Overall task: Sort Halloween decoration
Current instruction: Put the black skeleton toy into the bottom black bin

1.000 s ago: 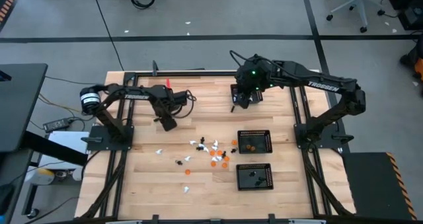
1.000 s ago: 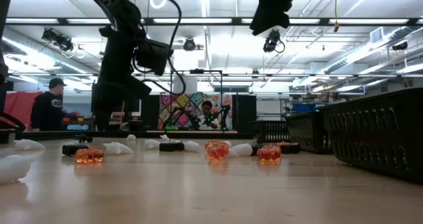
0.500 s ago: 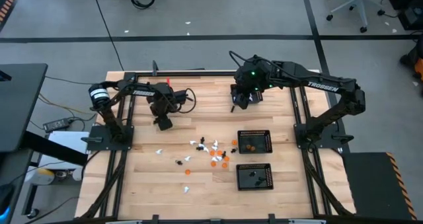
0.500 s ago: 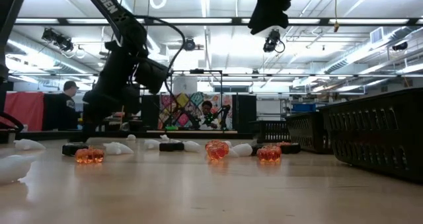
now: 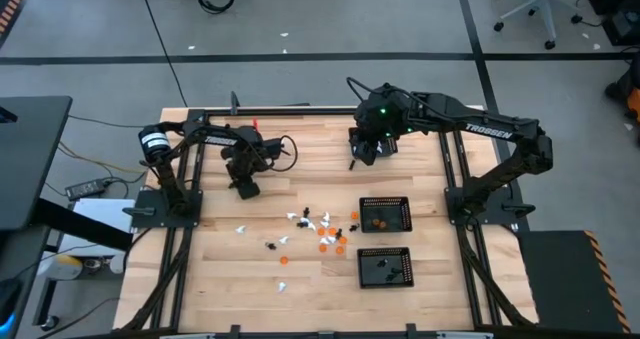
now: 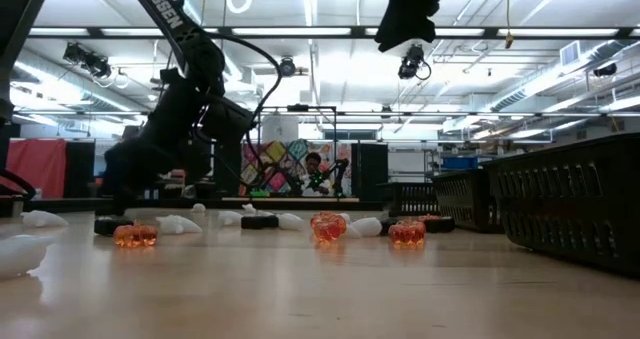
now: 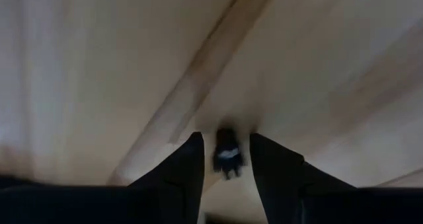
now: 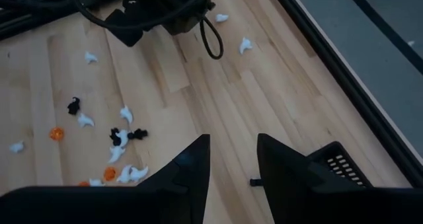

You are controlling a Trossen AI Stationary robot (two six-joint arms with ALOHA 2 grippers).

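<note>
The Halloween decoration (image 5: pixel 320 229) is a scatter of tiny white, orange and black figures lying on the wooden table's middle; they also show in the low view (image 6: pixel 328 226) and the right wrist view (image 8: pixel 119 141). My left gripper (image 5: pixel 246 187) hangs low over bare wood at the table's left, and a tiny black figure (image 7: pixel 228 154) sits between its fingers. My right gripper (image 5: pixel 362 157) hovers high over the far middle of the table, open (image 8: pixel 232 148) and touching nothing. My left gripper has the tiny black figure (image 7: pixel 229 159) between its two fingers (image 7: pixel 188 158), near their free ends. It comes from above, slanting down. The view is blurred, so which part of the figure the fingers meet does not show.
Two black mesh trays stand right of the scatter: the farther one (image 5: pixel 385 200) holds orange figures, the nearer one (image 5: pixel 385 250) small dark and pale ones. In the low view the trays (image 6: pixel 580 209) fill the right. Dark rails (image 5: pixel 300 109) frame the table. Bare wood lies around my left gripper.
My left gripper has moved toward the table's left edge and come down close to the wood, tipping as it went. My right arm has kept still, and the figures on the table have not moved.
</note>
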